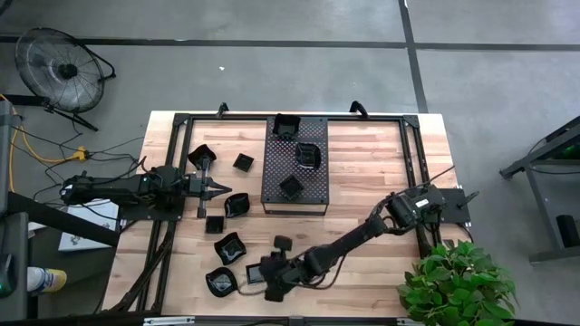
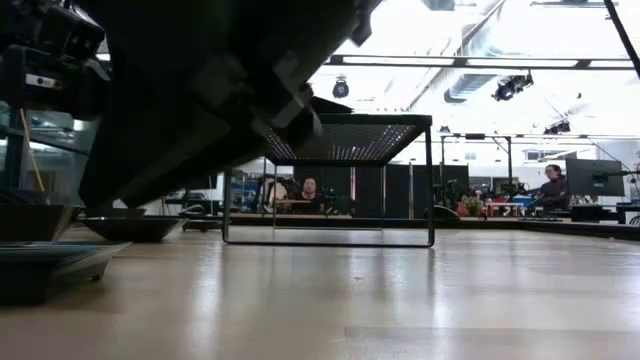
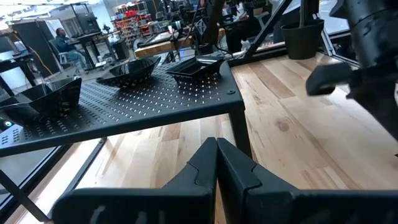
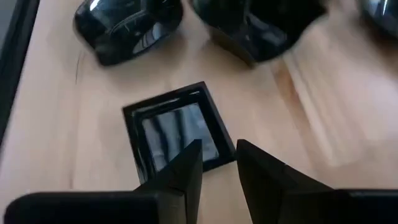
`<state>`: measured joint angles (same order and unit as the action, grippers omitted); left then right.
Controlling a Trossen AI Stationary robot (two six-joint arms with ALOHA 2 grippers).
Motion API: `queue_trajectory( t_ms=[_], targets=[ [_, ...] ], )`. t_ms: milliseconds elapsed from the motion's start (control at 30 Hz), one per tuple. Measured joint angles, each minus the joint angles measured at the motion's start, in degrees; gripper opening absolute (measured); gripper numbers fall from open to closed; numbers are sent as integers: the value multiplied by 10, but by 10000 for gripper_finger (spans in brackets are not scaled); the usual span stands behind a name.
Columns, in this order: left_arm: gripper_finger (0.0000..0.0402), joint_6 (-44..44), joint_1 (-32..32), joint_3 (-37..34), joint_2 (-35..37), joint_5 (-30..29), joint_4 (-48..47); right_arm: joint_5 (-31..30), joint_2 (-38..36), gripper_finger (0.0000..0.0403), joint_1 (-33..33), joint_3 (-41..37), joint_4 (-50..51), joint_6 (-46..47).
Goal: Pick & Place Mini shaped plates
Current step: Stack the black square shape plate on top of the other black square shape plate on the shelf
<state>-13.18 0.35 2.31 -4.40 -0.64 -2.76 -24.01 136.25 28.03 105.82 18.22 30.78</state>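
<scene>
Several glossy black mini plates lie on the wooden table, among them a wavy one [image 1: 229, 246], a rounded one [image 1: 220, 282] and a flat square one [image 1: 256, 274] [image 4: 177, 134]. Three more [image 1: 308, 156] sit on the raised perforated tray [image 1: 276, 195]. My right gripper [image 1: 265, 279] [image 4: 217, 155] hangs just above the square plate near the table's near edge. It is narrowly open, with the fingers on either side of the plate's rim near one corner. My left gripper [image 1: 225, 187] [image 3: 216, 149] is shut and holds nothing, pointing at the tray's left side.
The tray stands on thin legs [image 2: 430, 190] at the table's far middle. A black frame [image 1: 412, 154] runs round the table. A potted plant [image 1: 453, 281] stands at the near right corner. Bare wood lies right of the tray. People sit in the room behind.
</scene>
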Motion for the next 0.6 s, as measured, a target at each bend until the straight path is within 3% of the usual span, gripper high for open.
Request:
queue_trajectory(
  t_ms=[100,233,600],
  targets=[
    [1,0,0,0,0,0,0,54,0,94,-9,0,2,95],
    [1,0,0,0,0,0,0,103,0,94,-11,0,4,154],
    [1,0,0,0,0,0,0,111,0,94,-15,0,29,285]
  ],
)
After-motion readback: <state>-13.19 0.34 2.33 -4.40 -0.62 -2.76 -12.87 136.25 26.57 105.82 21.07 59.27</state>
